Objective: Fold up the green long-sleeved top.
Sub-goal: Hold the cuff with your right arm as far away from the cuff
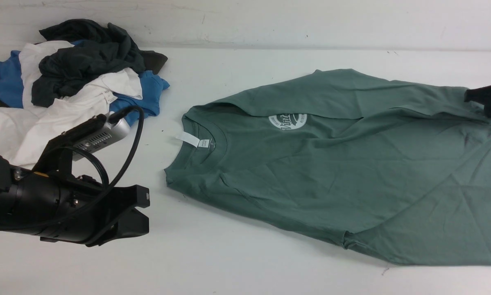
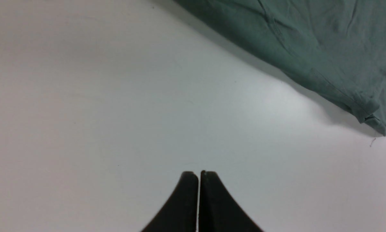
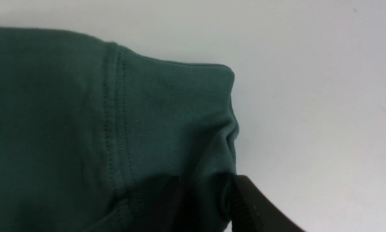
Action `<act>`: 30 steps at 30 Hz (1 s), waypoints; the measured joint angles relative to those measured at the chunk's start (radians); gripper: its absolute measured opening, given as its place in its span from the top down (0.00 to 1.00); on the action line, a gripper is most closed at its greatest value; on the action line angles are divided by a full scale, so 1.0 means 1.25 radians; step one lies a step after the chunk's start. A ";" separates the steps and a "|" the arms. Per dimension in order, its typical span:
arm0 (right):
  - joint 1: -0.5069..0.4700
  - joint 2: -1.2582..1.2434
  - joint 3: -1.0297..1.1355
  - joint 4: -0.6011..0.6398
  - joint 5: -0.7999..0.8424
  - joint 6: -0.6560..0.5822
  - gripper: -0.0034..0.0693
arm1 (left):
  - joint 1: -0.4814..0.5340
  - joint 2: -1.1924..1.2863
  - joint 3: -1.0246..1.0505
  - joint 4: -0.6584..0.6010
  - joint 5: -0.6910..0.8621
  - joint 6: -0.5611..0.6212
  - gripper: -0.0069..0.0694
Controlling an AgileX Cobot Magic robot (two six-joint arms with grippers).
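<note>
**Fig.** The sage-green cotton jersey long-sleeved top [image 1: 331, 172] lay spread on the white table [image 1: 212, 262], crew neck toward the robot's left and far sleeve laid across the body. Its ribbed cuff [image 3: 173, 106] sat at the fingers of the right gripper [image 1: 483, 99]; whether they pinched the cuff or stood loose around it could not be told. The left gripper [image 2: 198, 174] hung clenched and empty over bare table beside the top's near edge. The cloth looked light, limp and quick to wrinkle. Cuffs, seams and shoulders seemed the firmest places to pinch.
</note>
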 joint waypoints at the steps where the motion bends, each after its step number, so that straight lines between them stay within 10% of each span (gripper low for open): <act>1: 0.000 0.000 -0.002 0.000 0.000 0.002 0.62 | 0.000 0.000 0.000 0.000 0.000 0.001 0.91; 7: 0.000 0.006 -0.062 0.000 -0.006 0.029 0.45 | 0.000 0.000 0.000 -0.001 -0.001 0.022 0.91; 30: -0.049 0.032 -0.067 0.065 -0.011 0.032 0.51 | 0.000 0.000 0.000 -0.004 -0.001 0.023 0.91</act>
